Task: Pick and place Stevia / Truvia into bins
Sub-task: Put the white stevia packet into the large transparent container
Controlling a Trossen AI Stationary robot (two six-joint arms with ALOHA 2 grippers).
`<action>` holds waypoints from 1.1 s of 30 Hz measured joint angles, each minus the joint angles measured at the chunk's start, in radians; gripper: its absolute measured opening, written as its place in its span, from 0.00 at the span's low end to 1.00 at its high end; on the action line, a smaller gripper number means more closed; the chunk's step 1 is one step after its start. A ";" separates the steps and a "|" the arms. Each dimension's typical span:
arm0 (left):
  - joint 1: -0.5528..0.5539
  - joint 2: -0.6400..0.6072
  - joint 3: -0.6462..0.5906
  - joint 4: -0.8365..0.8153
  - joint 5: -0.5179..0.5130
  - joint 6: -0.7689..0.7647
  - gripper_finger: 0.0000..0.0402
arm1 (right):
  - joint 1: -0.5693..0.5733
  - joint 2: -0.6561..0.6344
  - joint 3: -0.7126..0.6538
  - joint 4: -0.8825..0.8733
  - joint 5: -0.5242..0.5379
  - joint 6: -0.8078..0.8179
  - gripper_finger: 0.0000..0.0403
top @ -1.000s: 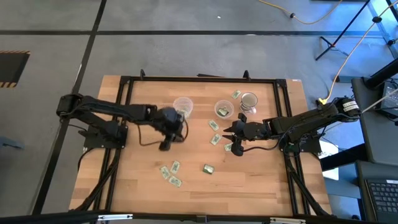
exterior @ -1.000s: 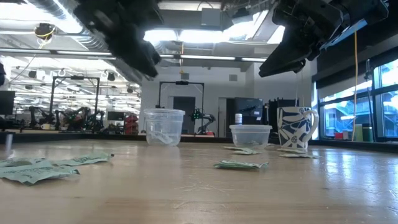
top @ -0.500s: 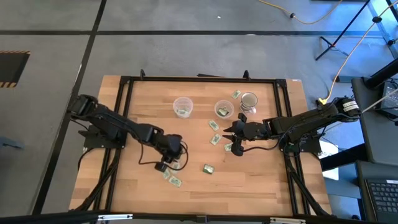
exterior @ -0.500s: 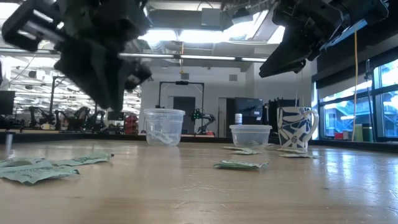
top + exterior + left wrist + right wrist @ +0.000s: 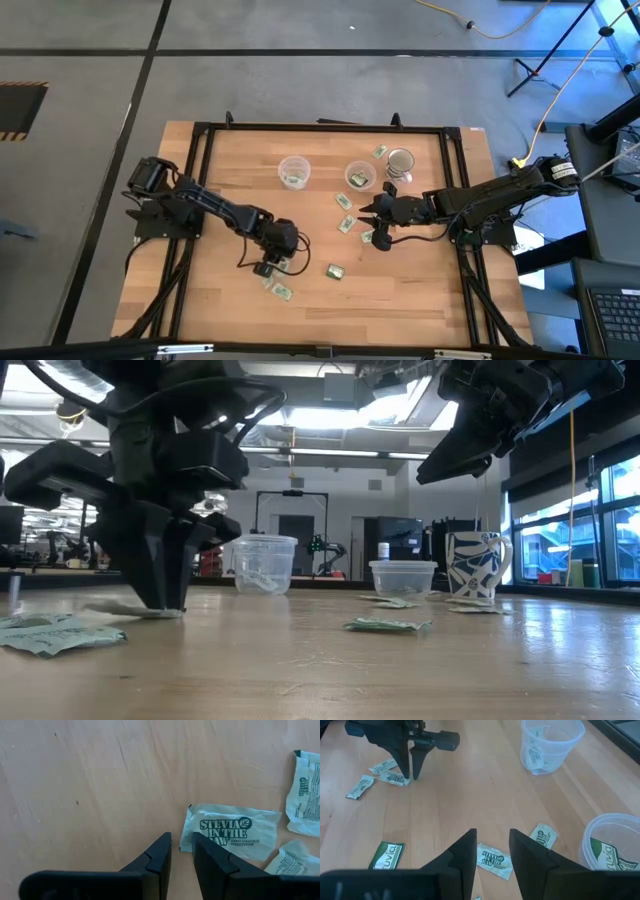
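Down at the desk (image 5: 220, 300), step: left claw (image 5: 181, 851), fingers narrowly apart, tips at one edge of a Stevia sachet (image 5: 232, 831); pick not yet made.
Next move: probably shift to straddle the sachet, then close.
Right claw (image 5: 491, 845): parted, empty, hovering over scattered sachets.
Bins: left cup (image 5: 294, 172) and right cup (image 5: 360, 176) each hold at least one sachet.
Mug (image 5: 400, 162): contents unclear.

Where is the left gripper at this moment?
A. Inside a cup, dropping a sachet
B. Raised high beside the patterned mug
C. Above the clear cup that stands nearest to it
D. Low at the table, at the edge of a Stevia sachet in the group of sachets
D: the left gripper is down at the wood, its narrowly parted jaws at the edge of a Stevia sachet, far from both cups.
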 joint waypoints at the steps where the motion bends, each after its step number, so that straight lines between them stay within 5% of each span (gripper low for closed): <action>1: 0.000 0.000 0.000 0.000 0.000 0.001 0.17 | 0.000 0.000 0.000 0.000 0.000 0.000 0.29; 11: 0.001 -0.001 0.000 -0.008 0.003 0.002 0.01 | 0.000 0.000 0.000 -0.002 0.000 -0.001 0.29; 24: 0.053 -0.188 0.041 -0.143 -0.027 0.085 0.00 | 0.000 0.000 0.000 -0.005 0.000 -0.005 0.29; 27: 0.076 -0.261 0.042 -0.139 -0.133 0.129 0.01 | 0.000 0.000 0.000 -0.005 0.000 -0.005 0.29; 33: 0.155 -0.374 0.042 -0.115 -0.565 0.144 0.00 | 0.000 0.000 0.000 -0.005 0.000 -0.005 0.29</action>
